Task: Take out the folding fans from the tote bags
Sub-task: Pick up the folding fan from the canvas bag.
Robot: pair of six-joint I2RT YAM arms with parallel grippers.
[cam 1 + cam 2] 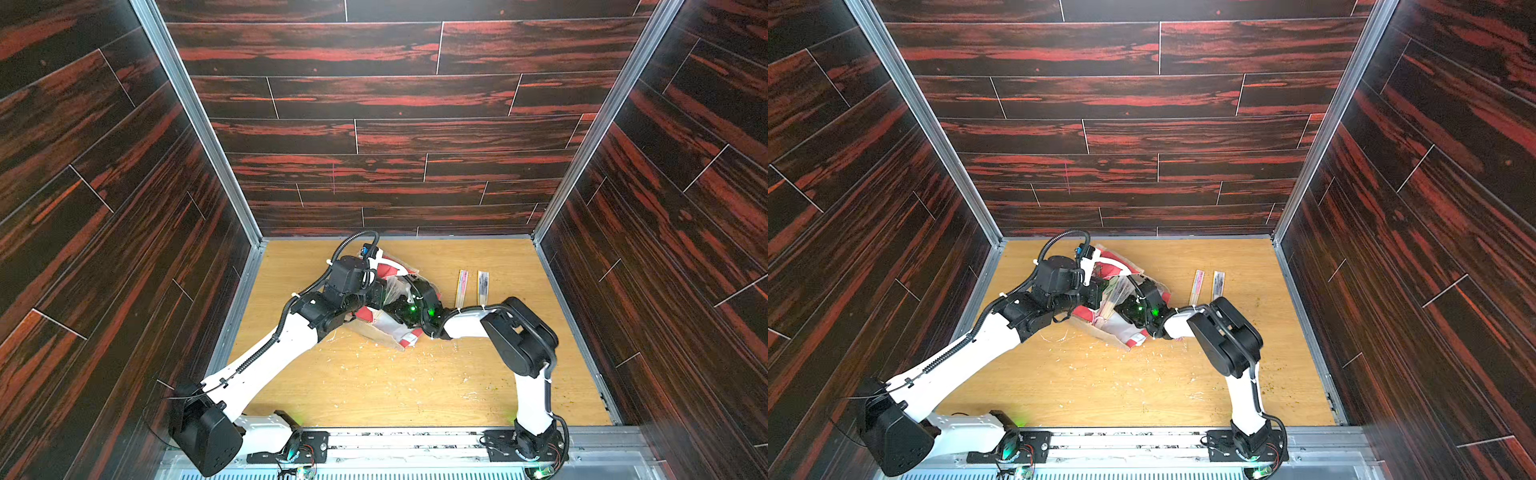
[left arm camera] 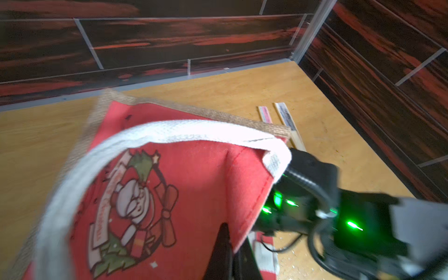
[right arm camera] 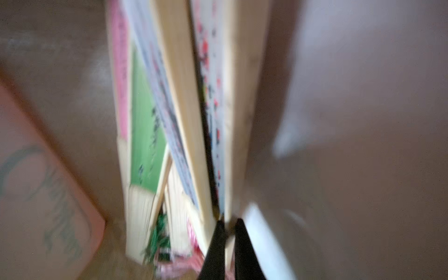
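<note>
Wooden table [image 1: 374, 386], left fingers [image 2: 221, 249] pinching red tote bag [image 2: 194, 181], right fingers [image 3: 217, 242] pinching pale bamboo fan [image 3: 238, 109].

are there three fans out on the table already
No, only two lie on the table outside the tote bag: a pink-printed fan and a dark-printed fan, side by side.

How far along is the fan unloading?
Done: a pink-topped fan and a grey-topped fan lie on the table beside the bag. In hand: the left claw pinches the bag's red wall; the right claw, inside the bag, looks shut on the end of one fan. Left: several more fans sit bundled inside; count too blurred to tell.
</note>
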